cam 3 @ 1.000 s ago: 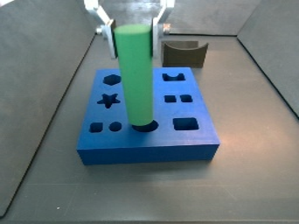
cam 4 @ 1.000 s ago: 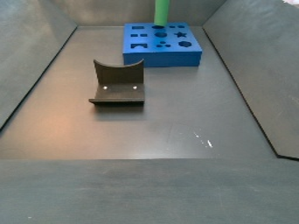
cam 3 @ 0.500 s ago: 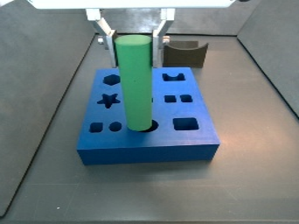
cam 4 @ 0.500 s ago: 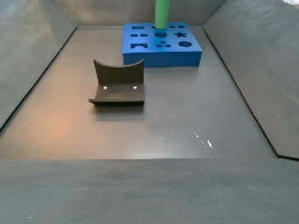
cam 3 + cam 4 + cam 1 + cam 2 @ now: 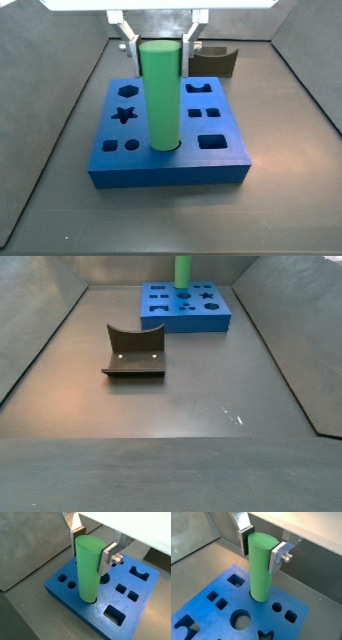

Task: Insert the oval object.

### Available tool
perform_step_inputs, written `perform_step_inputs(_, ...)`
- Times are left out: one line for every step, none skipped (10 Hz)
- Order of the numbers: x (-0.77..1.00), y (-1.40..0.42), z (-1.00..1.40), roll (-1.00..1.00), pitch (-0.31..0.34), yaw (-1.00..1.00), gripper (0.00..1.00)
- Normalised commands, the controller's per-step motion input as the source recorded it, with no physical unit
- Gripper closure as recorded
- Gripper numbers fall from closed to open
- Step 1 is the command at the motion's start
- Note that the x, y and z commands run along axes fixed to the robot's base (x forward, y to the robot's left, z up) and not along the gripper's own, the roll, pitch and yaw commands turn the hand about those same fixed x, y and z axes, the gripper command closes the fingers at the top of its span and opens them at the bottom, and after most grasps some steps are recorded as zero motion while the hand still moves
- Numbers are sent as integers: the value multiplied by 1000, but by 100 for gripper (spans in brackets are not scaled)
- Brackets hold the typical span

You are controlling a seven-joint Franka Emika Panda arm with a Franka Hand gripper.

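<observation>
The oval object, a tall bright green peg [image 5: 163, 95], stands upright with its lower end at the mouth of a hole near the front edge of the blue block [image 5: 167, 168]. It also shows in both wrist views [image 5: 90, 572] [image 5: 261, 567] and at the far end of a side view [image 5: 183, 268]. My gripper [image 5: 162, 40] is directly above the block. Its silver fingers [image 5: 107, 556] [image 5: 243, 539] flank the top of the peg with no gaps, so it is closed and holds the peg.
The blue block [image 5: 187, 318] has several other shaped holes, among them a star [image 5: 124, 114] and squares. The dark fixture with a curved back [image 5: 134, 351] stands on the grey floor away from the block, behind it in a side view [image 5: 211, 60]. Sloped grey walls surround the floor.
The peg has come down and across to the mouth of its hole. The fingers still hold it by its top and have moved down a little.
</observation>
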Motion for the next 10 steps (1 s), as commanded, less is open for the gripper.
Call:
perform_step_inputs(100,3,-226,94,44,0,100)
perform_step_inputs(83,0,-251,79,23,0,100)
perform_step_inputs(60,0,-314,63,0,0,100)
perform_step_inputs(54,0,-320,56,0,0,100)
perform_step_inputs(43,0,-314,51,0,0,100)
perform_step_inputs(29,0,-337,47,0,0,100)
perform_step_inputs(14,0,-343,53,0,0,100)
perform_step_inputs(0,0,-349,44,-9,0,100)
perform_step_inputs(0,0,-326,49,-6,0,100)
perform_step_inputs(0,0,-271,34,-27,0,100)
